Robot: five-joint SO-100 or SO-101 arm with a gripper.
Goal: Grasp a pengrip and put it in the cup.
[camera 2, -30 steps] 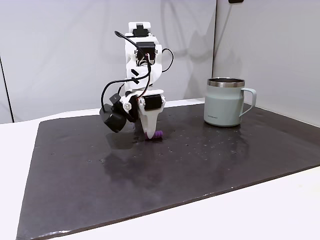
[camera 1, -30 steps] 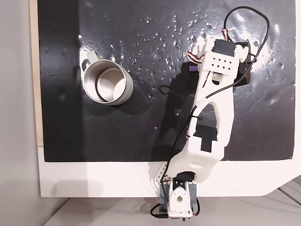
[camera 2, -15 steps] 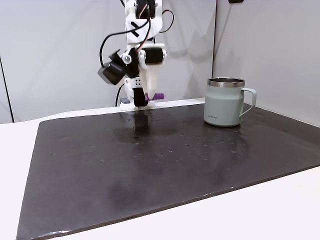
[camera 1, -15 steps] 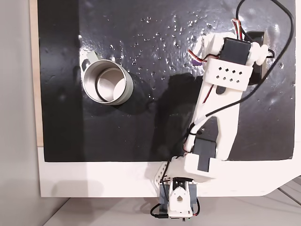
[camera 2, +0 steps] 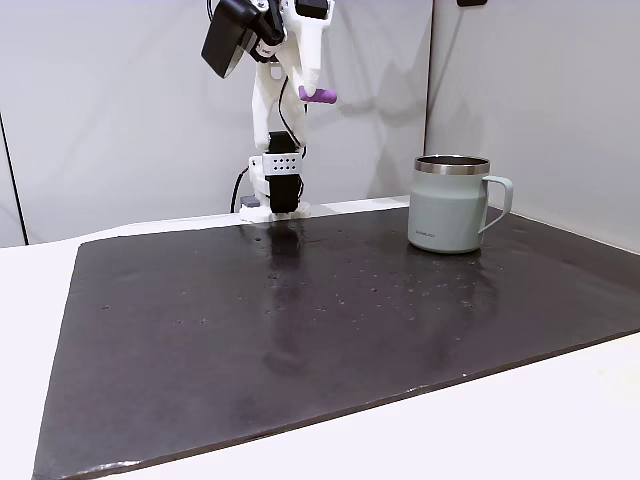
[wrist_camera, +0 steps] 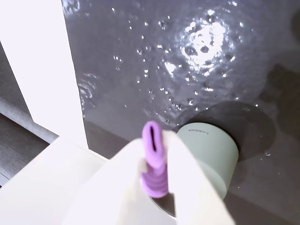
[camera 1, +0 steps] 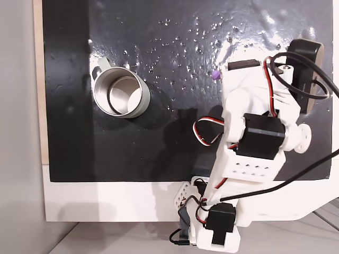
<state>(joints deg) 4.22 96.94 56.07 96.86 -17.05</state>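
The pengrip point(camera 2: 318, 96), a tiny purple tube, hangs high above the black mat, and my gripper point(camera 2: 311, 88) is shut on it. From above, the pengrip point(camera 1: 215, 75) pokes out left of my gripper point(camera 1: 219, 76) at the upper right. The wrist view shows the pengrip point(wrist_camera: 153, 140) pinched between my white fingers point(wrist_camera: 117, 187), gripper point(wrist_camera: 157, 165). The cup point(camera 1: 121, 95) stands upright on the mat's left side in that overhead view, well apart from the gripper. It is a pale mug with a steel rim point(camera 2: 452, 205) at the right in the side view, and the cup point(wrist_camera: 213, 150) lies below and beyond my fingertips.
The black mat point(camera 1: 159, 32) is wet-looking and glossy, lying on a white table point(camera 1: 106, 201). My arm's base point(camera 2: 275, 200) stands at the mat's far edge in the side view. A grey wall panel point(camera 2: 530, 90) rises behind the cup.
The arm has lifted from the mat to high above it, carrying the purple pengrip up in the shut gripper. The cup has not moved.
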